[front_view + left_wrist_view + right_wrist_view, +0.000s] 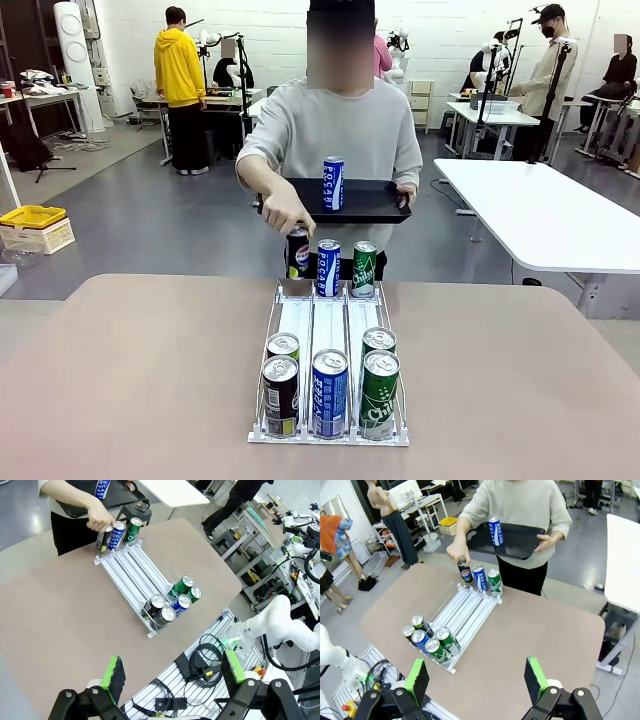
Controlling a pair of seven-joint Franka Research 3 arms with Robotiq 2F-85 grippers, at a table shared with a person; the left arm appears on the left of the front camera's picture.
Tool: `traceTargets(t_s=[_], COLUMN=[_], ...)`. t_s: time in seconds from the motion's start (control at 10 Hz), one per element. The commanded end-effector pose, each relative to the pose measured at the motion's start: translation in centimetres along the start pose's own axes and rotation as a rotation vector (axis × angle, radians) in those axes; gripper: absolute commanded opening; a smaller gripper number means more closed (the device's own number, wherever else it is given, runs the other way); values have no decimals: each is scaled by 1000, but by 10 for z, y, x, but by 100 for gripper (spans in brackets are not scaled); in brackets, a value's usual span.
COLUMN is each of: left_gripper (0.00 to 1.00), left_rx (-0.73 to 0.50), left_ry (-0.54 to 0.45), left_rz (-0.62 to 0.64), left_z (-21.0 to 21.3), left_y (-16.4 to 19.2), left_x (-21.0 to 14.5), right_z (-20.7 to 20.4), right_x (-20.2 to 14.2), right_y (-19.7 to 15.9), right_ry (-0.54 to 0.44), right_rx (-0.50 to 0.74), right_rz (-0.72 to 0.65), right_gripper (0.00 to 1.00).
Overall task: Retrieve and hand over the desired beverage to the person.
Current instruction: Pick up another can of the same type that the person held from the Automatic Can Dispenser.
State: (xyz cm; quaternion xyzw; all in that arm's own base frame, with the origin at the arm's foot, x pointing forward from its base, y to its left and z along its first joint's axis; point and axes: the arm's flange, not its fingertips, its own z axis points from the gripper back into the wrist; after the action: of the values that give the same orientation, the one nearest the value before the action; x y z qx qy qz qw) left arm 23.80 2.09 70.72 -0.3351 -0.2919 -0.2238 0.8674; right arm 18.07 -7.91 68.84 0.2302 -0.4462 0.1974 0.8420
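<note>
**Operator:** Report the state of the left fingers.

**Technician:** The left fingers (113, 672) are spread wide with the green pads facing inward, and nothing is gripped. They sit by the near edge of the table (60, 630).

**Operator:** And the right fingers?

**Technician:** The right fingers (418, 679) are also wide open and hold nothing.

**Operator:** Where is the stock relative to the fingers?

**Technician:** The rack (328, 320) is a clear three-lane unit lying flat on the table, ahead of both sets of fingers and well apart from them. Five cans stand upright at the end nearer the fingers:
- two near dark cans (281, 395) in one outer lane;
- one near blue can (329, 392) in the middle lane;
- two near green cans (379, 393) in the other outer lane.

Three cans are at the end farther from the fingers, one per lane: the far dark can (298, 252), the far blue can (328, 267) and the far green can (364, 268).

**Operator:** Where is the person?

**Technician:** The person (345, 130) stands beyond the far end of the rack, facing the fingers.
- One hand (285, 213) is closed over the top of the far dark can. That can is lifted slightly above its lane.
- The other hand (405, 195) holds a black tray (370, 200) level at waist height.
- One tray can (333, 183), blue and white, stands upright on the tray.
</note>
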Motion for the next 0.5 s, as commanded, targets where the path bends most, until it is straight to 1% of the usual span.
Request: traceTargets(t_s=[0.0, 0.4], left_gripper=[100, 100], left_rx=[-13, -13], left_ry=[-11, -11], left_rz=[-24, -24], left_z=[-1, -1], left_y=[1, 1], left_x=[1, 1], right_z=[-2, -2], right_x=[0, 0], right_y=[0, 0], right_ry=[1, 1], right_rx=[15, 15], right_rz=[3, 3], right_gripper=[100, 100])
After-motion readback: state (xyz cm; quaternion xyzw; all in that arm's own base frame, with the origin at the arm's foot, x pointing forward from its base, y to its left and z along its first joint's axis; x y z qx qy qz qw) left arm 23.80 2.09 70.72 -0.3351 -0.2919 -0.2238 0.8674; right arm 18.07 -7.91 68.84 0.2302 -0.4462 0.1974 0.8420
